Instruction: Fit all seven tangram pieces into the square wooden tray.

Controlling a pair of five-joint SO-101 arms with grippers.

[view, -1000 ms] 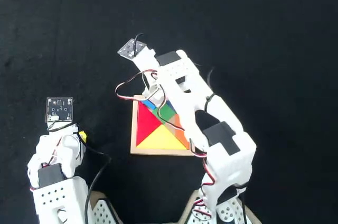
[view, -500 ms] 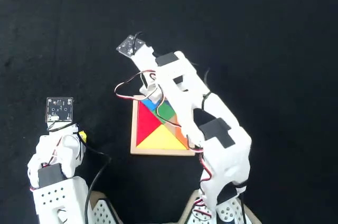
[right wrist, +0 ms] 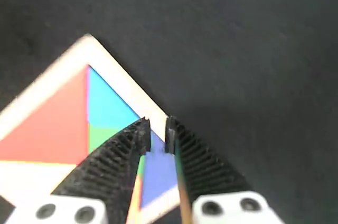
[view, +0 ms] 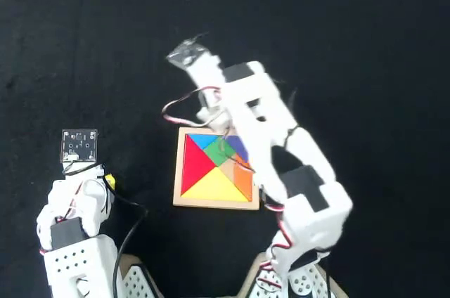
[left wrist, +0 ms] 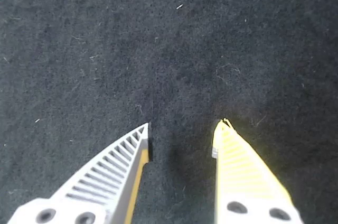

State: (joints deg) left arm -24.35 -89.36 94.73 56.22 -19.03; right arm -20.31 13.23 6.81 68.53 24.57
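Filling the square wooden tray (view: pixel 211 204) looked finished or very close, judging by the layout. It sat near the middle of the table, toward the near edge. Inside, flush: red triangle (view: pixel 197 168), yellow triangle (view: pixel 219 187), orange piece (view: pixel 244 182), green piece (view: pixel 223 152), light blue triangle (view: pixel 202 141), dark blue piece (view: pixel 238 147). Six colours counted. The right arm covered the tray's far right corner, so a seventh piece could not be confirmed.

Right gripper (right wrist: pixel 156 129) hung over the tray's far rim (right wrist: pixel 119 81) beside the dark blue piece, jaws narrowed to a thin gap with nothing between them. Left gripper (left wrist: pixel 182 139) sat near the table's near left corner, jaws partly open over bare black cloth, holding nothing.

No readable writing or labels on tray or pieces.
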